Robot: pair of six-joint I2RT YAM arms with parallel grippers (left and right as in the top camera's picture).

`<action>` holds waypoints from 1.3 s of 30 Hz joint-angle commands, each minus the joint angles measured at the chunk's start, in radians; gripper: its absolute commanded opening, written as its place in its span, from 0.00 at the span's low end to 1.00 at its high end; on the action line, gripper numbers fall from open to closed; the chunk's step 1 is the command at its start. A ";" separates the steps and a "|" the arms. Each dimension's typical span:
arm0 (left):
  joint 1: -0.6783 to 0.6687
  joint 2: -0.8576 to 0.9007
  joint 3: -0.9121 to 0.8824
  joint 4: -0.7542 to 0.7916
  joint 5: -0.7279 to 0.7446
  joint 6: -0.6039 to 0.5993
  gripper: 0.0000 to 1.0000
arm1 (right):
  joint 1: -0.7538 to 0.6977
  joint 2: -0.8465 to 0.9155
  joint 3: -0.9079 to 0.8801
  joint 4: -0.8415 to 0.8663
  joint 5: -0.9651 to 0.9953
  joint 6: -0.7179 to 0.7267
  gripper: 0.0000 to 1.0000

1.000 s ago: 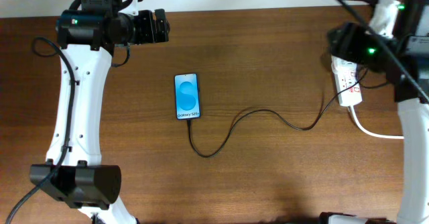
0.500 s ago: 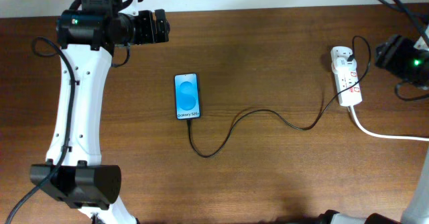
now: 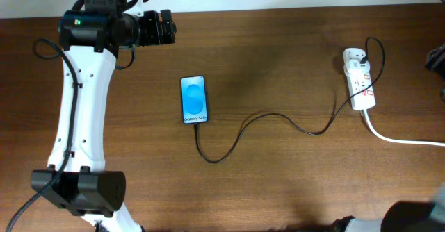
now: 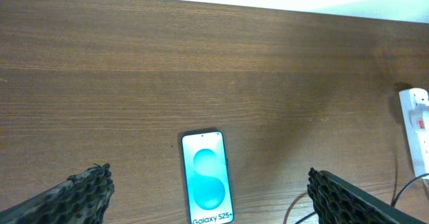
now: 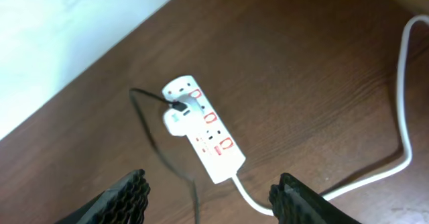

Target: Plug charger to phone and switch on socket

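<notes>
At the middle of the bench (image 3: pixel 292 44), the phone (image 3: pixel 194 99) is lying lit, the charger (image 3: pixel 274 114) running from its lower edge to the socket (image 3: pixel 360 86) on your right. You are holding the left jaws wide apart and the right jaws partly open, gripping nothing.

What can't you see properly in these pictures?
- Whether the socket is on: too small overhead; right wrist view shows only red marks.
- Whether the charger sits inside the phone: too tiny overhead; left wrist view's bottom edge cuts that off.
- Where the white cord ends: it leaves overhead's right edge.
</notes>
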 commanded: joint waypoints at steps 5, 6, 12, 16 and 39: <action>0.003 0.002 0.003 -0.001 -0.007 0.016 0.99 | -0.012 0.185 0.017 0.037 -0.013 -0.011 0.64; 0.003 0.002 0.003 -0.001 -0.007 0.016 0.99 | -0.016 0.205 0.017 0.042 -0.013 -0.011 0.64; 0.003 0.002 0.003 -0.001 -0.007 0.016 1.00 | -0.035 0.311 0.017 0.092 -0.036 -0.011 0.64; 0.003 0.002 0.003 -0.001 -0.007 0.016 0.99 | -0.033 0.372 0.017 0.147 -0.036 -0.011 0.64; 0.003 0.002 0.003 -0.001 -0.007 0.016 0.99 | 0.047 0.609 0.017 0.246 -0.056 -0.117 0.80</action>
